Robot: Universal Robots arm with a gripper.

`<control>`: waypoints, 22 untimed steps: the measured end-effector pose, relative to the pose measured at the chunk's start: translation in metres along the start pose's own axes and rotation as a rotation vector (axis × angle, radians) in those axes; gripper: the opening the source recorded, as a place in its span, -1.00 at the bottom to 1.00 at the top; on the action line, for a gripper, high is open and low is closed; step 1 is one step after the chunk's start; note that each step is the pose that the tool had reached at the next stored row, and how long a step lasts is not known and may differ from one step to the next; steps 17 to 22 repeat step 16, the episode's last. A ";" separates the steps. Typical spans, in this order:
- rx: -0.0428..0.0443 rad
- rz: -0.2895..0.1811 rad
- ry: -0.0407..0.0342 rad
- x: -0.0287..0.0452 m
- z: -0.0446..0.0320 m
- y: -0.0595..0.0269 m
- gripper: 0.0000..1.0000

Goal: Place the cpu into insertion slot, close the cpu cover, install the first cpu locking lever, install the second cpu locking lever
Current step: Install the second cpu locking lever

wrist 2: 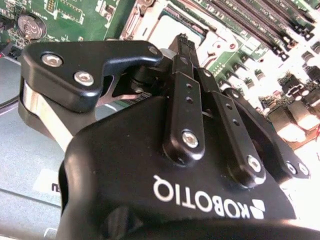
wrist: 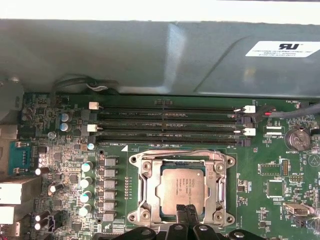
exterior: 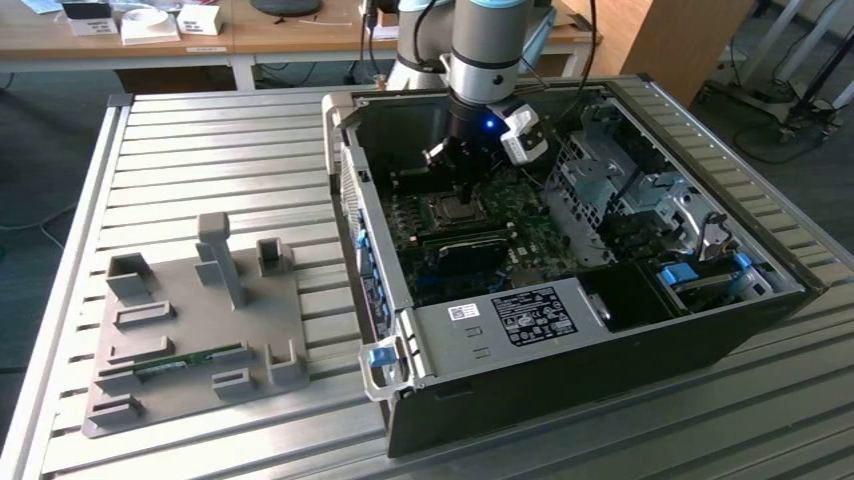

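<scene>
**CPU seated in the socket, gripper poised above it**

CPU (wrist: 181, 190) lies flat in the insertion slot (wrist: 150, 192), its silver-grey top facing up, directly below the gripper (wrist: 190, 212). In the first wrist view the fingertips (wrist: 189, 214) reach just over the chip's near edge, and they appear pressed together with nothing between them; in the second wrist view the gripper (wrist 2: 181, 42) shows the same narrow, closed pose over the socket. In the exterior view the gripper (exterior: 461, 160) hangs inside the open case (exterior: 574, 380), just above the board (exterior: 527, 235).

The cpu cover (wrist: 181, 160) seems to lie down around the chip as a metal frame, its window showing the chip's top, though I cannot tell whether it is fully flat. Thin wire levers (wrist: 172, 152) run along the frame's far edge, beyond the fingertips; whether either is latched is not clear.

As a judgement: the chip is light, rigid and slick-topped, with a delicate underside, so it is best held by opposite edges, never pushed sideways in the socket. The cover is thin stiff sheet metal, hinged, and should swing with a light push on its free edge. The levers are springy wire and will likely resist; take them at their bent ends.

Memory slots (wrist: 170, 122) lie farther out, past the socket.
</scene>
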State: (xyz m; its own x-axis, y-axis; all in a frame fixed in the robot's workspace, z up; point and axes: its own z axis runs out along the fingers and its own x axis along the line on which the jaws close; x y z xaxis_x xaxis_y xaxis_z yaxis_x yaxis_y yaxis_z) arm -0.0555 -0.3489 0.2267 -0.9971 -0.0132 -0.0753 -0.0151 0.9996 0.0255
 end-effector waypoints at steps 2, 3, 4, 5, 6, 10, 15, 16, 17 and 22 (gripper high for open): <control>0.0000 0.000 0.0000 0.0000 0.0000 0.0000 -0.80; 0.0001 0.000 0.0000 0.0000 0.0000 0.0000 -0.80; 0.0000 0.000 0.0000 0.0000 0.0000 0.0000 -0.80; 0.0001 0.000 0.0007 -0.0005 0.0000 0.0000 -0.80; 0.0000 0.000 0.0015 -0.0012 0.0000 0.0000 -0.80; 0.0000 0.000 0.0018 -0.0014 0.0001 0.0000 -0.80; 0.0000 0.000 0.0018 -0.0006 0.0000 0.0000 -0.80; 0.0000 0.000 0.0018 -0.0006 0.0000 0.0000 -0.80; 0.0000 0.000 0.0018 -0.0006 0.0000 0.0000 -0.80; 0.0000 0.000 0.0018 -0.0006 0.0000 0.0000 -0.80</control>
